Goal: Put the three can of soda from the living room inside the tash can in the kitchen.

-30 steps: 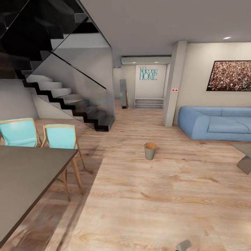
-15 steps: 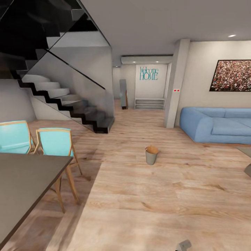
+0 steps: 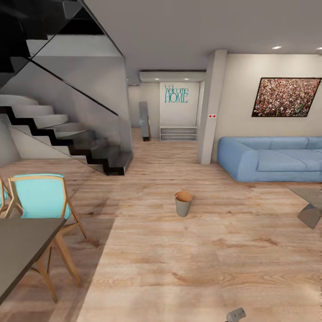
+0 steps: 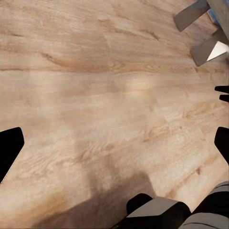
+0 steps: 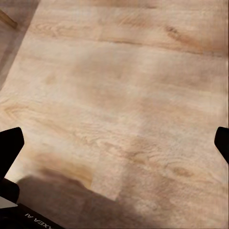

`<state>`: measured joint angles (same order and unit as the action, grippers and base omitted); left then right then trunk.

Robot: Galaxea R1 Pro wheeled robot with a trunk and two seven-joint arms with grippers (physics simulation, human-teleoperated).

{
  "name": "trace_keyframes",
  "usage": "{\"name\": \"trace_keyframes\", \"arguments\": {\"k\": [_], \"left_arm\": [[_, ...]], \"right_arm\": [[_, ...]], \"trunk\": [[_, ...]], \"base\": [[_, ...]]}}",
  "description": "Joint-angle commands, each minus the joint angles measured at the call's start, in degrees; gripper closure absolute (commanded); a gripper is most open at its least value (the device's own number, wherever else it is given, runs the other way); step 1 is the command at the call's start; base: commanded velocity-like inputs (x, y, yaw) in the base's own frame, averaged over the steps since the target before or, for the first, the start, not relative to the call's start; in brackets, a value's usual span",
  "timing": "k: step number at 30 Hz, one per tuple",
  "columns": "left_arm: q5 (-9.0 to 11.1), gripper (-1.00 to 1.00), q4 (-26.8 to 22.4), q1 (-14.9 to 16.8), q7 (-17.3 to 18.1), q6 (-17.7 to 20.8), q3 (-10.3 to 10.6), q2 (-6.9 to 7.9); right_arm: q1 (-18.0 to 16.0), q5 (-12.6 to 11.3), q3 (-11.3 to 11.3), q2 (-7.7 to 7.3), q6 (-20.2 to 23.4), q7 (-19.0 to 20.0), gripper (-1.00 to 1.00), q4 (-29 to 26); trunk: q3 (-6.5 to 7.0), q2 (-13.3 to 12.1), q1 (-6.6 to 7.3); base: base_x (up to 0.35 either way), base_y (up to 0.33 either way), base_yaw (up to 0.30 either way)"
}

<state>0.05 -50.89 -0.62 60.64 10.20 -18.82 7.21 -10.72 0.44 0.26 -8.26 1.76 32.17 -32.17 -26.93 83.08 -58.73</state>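
The trash can [image 3: 183, 203], a small pale grey bucket with a brown rim and brown inside, stands alone on the light wood floor [image 3: 188, 268] ahead of me, in the middle of the head view. The soda cans are out of view. My left gripper [image 4: 114, 145] hangs open over bare floorboards, its dark fingertips [image 4: 9, 148] far apart with nothing between them. My right gripper [image 5: 114, 143] is likewise open above bare floor, empty.
A light-blue sofa [image 3: 273, 158] runs along the right wall, with the coffee table's corner [image 3: 311, 208] in front of it. At the left are a dark table [image 3: 22, 250], turquoise chairs [image 3: 40, 197] and black stairs [image 3: 80, 143]. A pillar [image 3: 210, 107] stands behind the bin.
The whole head view has shifted: the camera moved, so table and chairs slid toward the left edge and the bin sits slightly lower and further left. Both grippers stay open.
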Motion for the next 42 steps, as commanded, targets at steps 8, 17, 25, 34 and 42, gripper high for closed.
{"name": "trace_keyframes", "arguments": {"k": [8, 17, 25, 34, 42], "left_arm": [[0.0, -1.00, 0.0, 0.0, 0.0, 0.0, 0.0, 0.00], [0.0, -1.00, 0.1, 0.0, 0.0, 0.1, 0.0, 0.00], [0.0, -1.00, 0.1, 0.0, 0.0, 0.1, 0.0, 0.00], [0.0, -1.00, 0.1, 0.0, 0.0, 0.1, 0.0, 0.00], [0.0, -1.00, 0.1, 0.0, 0.0, 0.1, 0.0, 0.00]], "right_arm": [[0.0, 0.0, 0.0, 0.00, 0.0, 0.0, -1.00, 0.0], [0.0, 0.0, 0.0, 0.00, 0.0, 0.0, -1.00, 0.0], [0.0, 0.0, 0.0, 0.00, 0.0, 0.0, -1.00, 0.0], [0.0, 0.0, 0.0, 0.00, 0.0, 0.0, -1.00, 0.0], [0.0, 0.0, 0.0, 0.00, 0.0, 0.0, -1.00, 0.0]], "trunk": [[0.00, 0.0, 0.00], [0.00, 0.0, 0.00], [0.00, 0.0, 0.00], [0.00, 0.0, 0.00], [0.00, 0.0, 0.00]], "base": [[0.346, -0.001, -0.130], [0.346, 0.000, -0.008], [0.346, 0.000, -0.001], [0.346, 0.000, 0.000], [0.346, 0.000, 0.000]]}}
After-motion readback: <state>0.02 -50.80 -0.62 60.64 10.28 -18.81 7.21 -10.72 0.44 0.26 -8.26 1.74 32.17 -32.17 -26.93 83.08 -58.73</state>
